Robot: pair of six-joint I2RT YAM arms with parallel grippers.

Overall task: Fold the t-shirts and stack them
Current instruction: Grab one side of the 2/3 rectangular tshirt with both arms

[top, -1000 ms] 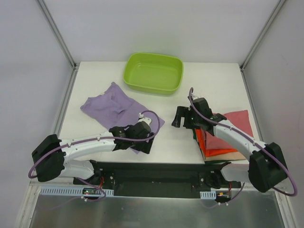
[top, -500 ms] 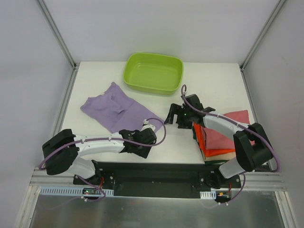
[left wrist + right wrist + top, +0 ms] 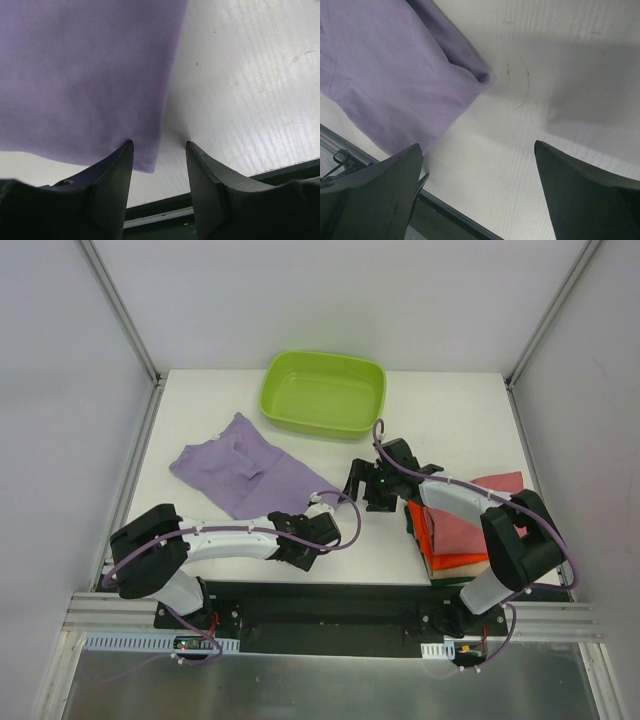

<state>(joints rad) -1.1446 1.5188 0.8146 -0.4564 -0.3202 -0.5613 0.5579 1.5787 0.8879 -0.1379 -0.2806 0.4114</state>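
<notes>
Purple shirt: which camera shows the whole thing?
The top camera: almost the whole purple shirt lies spread out there. The left wrist camera shows only a corner; the right wrist camera shows only one edge.

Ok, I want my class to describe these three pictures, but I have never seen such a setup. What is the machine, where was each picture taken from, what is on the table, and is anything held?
The machine is two robot arms, a left arm and a right arm, bolted at the near edge of a white table. The wide picture comes from a fixed camera above and behind them. The two close-ups come from a small camera on each wrist, looking down past that arm's own tips.

On the table lie a spread-out lilac t-shirt, an empty lime-green tub and, on the right, a stack of folded shirts, rose-red over orange.

The left pincer stands part open astride the lilac shirt's near corner, not clamped on it. The right pincer is wide open over the table beside that shirt's edge, holding nothing.
</notes>
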